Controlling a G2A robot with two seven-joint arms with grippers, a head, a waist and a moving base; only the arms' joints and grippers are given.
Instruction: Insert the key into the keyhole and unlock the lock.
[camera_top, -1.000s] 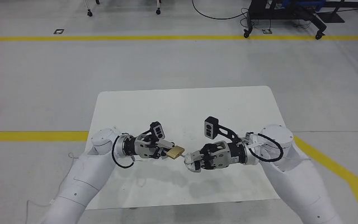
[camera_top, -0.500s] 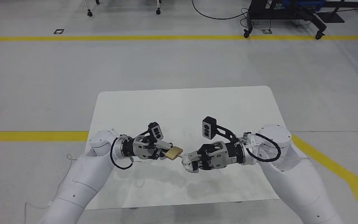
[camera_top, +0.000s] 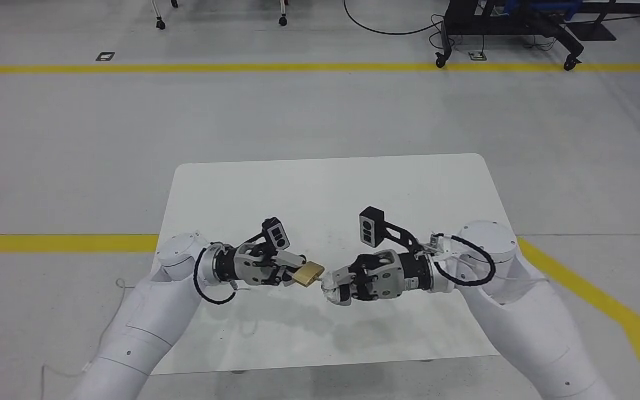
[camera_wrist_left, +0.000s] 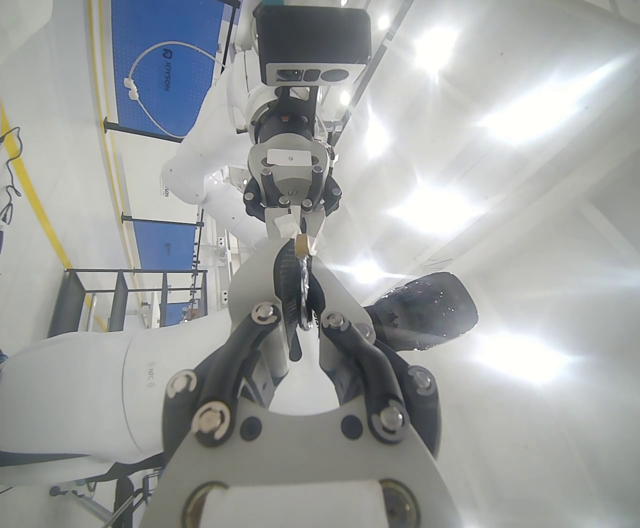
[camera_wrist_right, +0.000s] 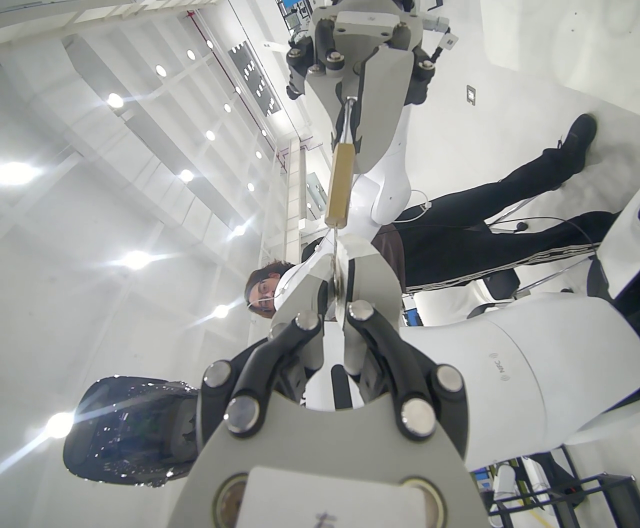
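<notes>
A brass padlock (camera_top: 309, 271) hangs above the white table (camera_top: 300, 190), and my left gripper (camera_top: 291, 268) is shut on its silver shackle (camera_wrist_left: 303, 295). In the right wrist view the lock body (camera_wrist_right: 340, 185) points its lower end at my right gripper (camera_wrist_right: 340, 260). That gripper is shut on a small silver key (camera_wrist_right: 336, 272), whose thin tip meets the lock's lower end. From above, the right gripper (camera_top: 329, 290) sits just right of the lock, nearly touching it. Whether the key is inside the keyhole is too small to tell.
Both arms meet over the near half of the table, well above its surface. The floor around carries yellow lines (camera_top: 300, 68). Wheeled frames (camera_top: 510, 25) stand far back.
The two grippers have shifted slightly left together. The right gripper with the key has slid left along with the lock, and the key was already at the lock's end a second ago.
</notes>
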